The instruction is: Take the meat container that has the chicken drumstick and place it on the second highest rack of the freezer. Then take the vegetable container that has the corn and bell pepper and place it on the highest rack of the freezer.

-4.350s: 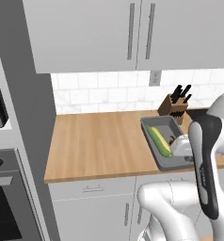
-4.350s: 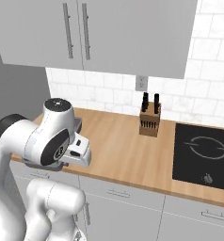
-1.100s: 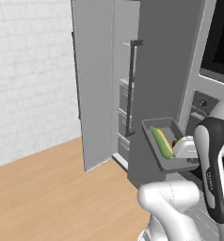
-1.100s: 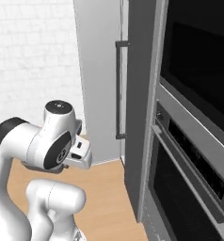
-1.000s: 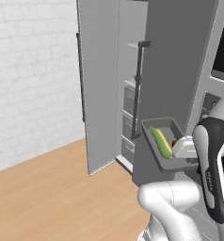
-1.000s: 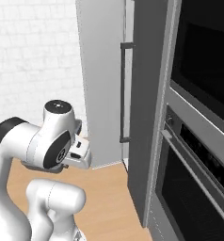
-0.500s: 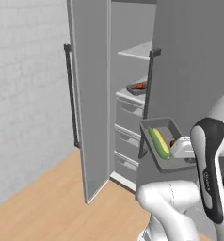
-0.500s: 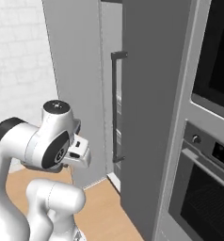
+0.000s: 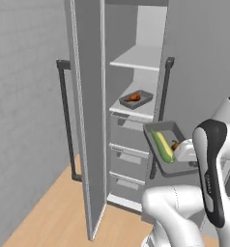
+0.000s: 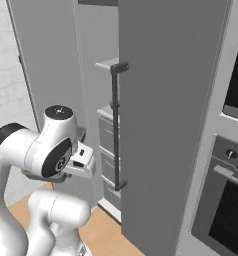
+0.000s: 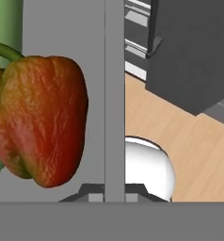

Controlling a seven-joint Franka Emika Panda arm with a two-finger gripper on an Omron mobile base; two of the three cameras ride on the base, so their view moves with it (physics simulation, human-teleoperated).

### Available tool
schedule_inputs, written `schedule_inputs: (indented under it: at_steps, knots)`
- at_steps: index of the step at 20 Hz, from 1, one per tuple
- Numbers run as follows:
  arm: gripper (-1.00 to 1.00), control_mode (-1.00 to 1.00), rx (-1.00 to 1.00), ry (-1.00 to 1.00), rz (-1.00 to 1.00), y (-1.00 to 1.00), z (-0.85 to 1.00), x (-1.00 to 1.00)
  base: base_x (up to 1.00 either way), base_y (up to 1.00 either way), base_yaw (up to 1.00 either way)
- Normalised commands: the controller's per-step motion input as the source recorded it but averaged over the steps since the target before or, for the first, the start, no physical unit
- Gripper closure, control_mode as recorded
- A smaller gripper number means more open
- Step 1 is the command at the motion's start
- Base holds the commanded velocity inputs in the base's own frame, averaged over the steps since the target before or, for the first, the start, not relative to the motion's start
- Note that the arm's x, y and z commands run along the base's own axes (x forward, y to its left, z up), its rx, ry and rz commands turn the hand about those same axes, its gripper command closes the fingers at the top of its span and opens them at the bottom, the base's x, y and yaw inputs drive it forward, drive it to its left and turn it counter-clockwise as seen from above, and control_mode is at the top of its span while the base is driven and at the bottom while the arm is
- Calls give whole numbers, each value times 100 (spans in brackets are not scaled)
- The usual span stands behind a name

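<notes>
My gripper [image 11: 115, 190] is clamped on the rim of the tray [image 9: 158, 130], held in front of the open freezer [image 9: 136, 87]. Left base view shows the corn [image 9: 162, 146] in it; the hand view adds the pepper [image 11: 41, 117] close up. The drumstick [image 9: 134, 97] tray sits on the lower shelf [image 9: 131, 110]; the top shelf [image 9: 138, 59] is bare.

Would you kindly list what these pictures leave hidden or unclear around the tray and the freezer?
- Gripper: fingertips cut off by the hand view's bottom edge; the tray wall hides the rest.
- Bell pepper: left base view, mostly behind the hand.
- Corn: hand view, cut off by the edge.
- Freezer shelves: right base view, right door blocks most of them.
</notes>
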Motion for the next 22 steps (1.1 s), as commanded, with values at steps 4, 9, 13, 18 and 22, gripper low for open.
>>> schedule_inputs:
  at_steps: [4, 9, 13, 18, 22]
  knots:
    - [100, 100, 0, 0, 0, 0, 0, 0, 2, 8, -24]
    - [100, 100, 0, 0, 0, 0, 0, 0, 13, 58, -28]
    - [100, 100, 0, 0, 0, 0, 0, 0, 14, 92, -24]
    - [100, 100, 0, 0, 0, 0, 0, 0, 29, 19, -32]
    - [100, 100, 0, 0, 0, 0, 0, 0, 30, -16, -35]
